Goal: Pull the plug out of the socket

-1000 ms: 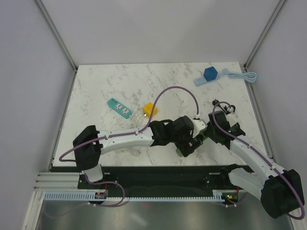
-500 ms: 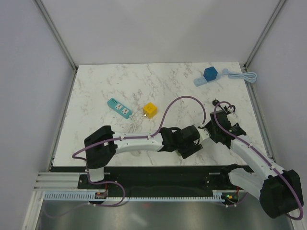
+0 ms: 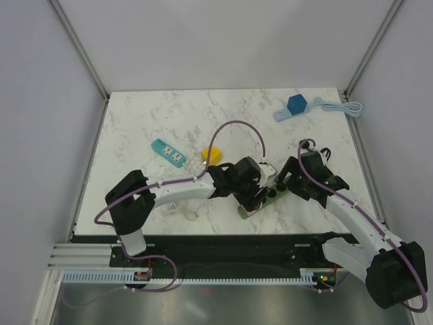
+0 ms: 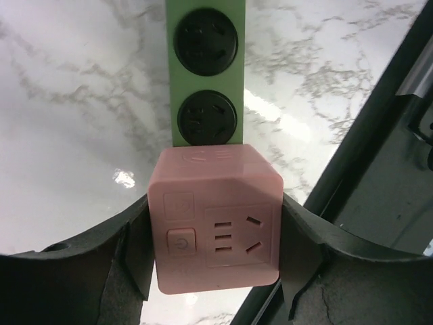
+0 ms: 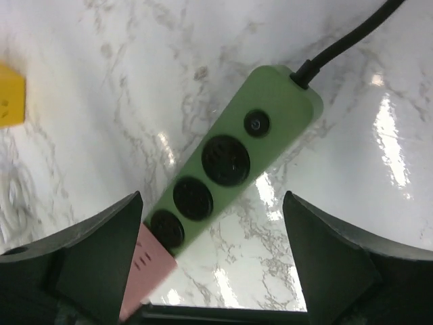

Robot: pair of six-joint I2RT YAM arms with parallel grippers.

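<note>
A pink cube plug (image 4: 215, 223) sits over the near end of a green power strip (image 4: 206, 74) with round black sockets. My left gripper (image 4: 215, 238) is shut on the pink cube, one finger on each side. In the top view the cube (image 3: 245, 212) and strip (image 3: 268, 197) lie near the table's front edge, under my left gripper (image 3: 252, 202). My right gripper (image 3: 281, 183) is open just right of the strip. In the right wrist view the gripper (image 5: 213, 261) straddles the strip (image 5: 233, 166) without touching it, and the cube (image 5: 145, 267) shows by its left finger.
A teal power strip (image 3: 169, 152) and a yellow cube (image 3: 213, 154) lie left of centre. A blue cube (image 3: 295, 104) on a pale strip with a coiled cable (image 3: 342, 107) lies at the far right. The table's front edge runs close below the grippers.
My left gripper has shifted slightly left and down, and has closed on the pink cube. My right gripper has moved slightly left toward the strip.
</note>
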